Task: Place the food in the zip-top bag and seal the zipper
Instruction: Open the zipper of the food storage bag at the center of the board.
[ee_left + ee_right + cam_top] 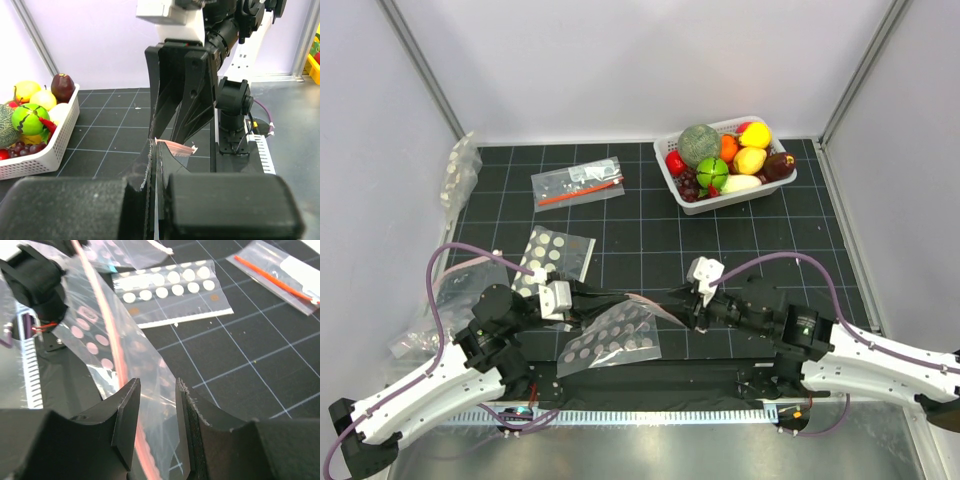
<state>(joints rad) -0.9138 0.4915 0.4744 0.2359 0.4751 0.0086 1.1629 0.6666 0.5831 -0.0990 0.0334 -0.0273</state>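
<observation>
My left gripper [618, 298] is clenched on one end of the clear white-dotted plastic bag [615, 340], held well above the table. My right gripper [157, 390] straddles its pink press-seal strip [107, 335], jaws apart and seemingly not pinching. I should catch one lip only, so the mouth opens.

No legible text or labels.

Clear glossy plastic zip-top bag [615, 340], glossy toy food [732, 152], white plastic basket [738, 197].
</observation>
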